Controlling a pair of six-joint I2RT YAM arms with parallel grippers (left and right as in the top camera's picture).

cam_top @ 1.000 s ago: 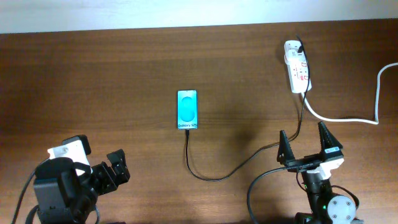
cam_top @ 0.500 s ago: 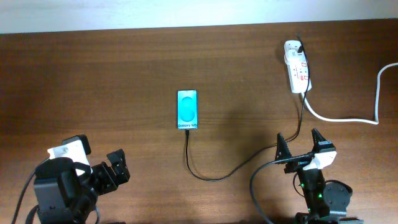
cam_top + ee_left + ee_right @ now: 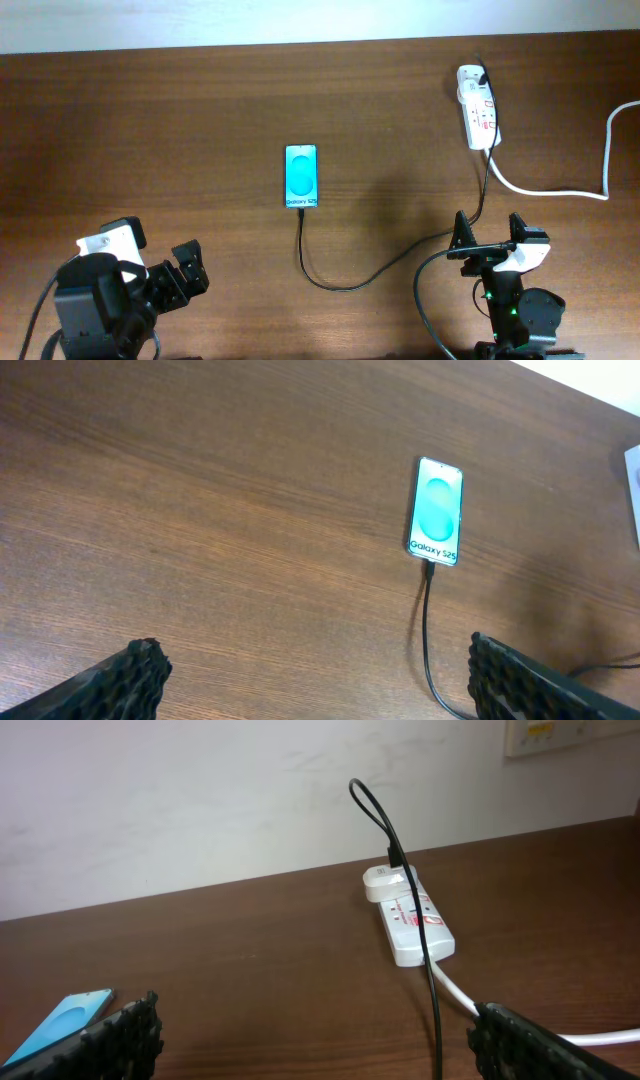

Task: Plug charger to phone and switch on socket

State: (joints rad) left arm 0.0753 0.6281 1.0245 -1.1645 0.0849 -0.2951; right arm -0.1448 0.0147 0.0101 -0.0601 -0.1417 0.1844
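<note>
The phone [image 3: 301,176] lies flat mid-table with its cyan screen lit; it also shows in the left wrist view [image 3: 437,511] and at the right wrist view's lower left [image 3: 62,1023]. The black charger cable [image 3: 345,287] runs from the phone's near end in a curve to the white socket strip [image 3: 478,119] at the back right, where its plug sits [image 3: 395,870]. My left gripper [image 3: 184,272] is open and empty at the front left. My right gripper [image 3: 489,236] is open and empty at the front right, well short of the socket.
The socket's thick white cord [image 3: 560,192] runs right and loops off the table's right edge. A pale wall [image 3: 200,800] with a wall plate [image 3: 560,735] stands behind the table's far edge.
The right gripper has pulled back toward the front and tilted, its fingers appearing shorter. The left arm, phone, cable and socket have not moved.
</note>
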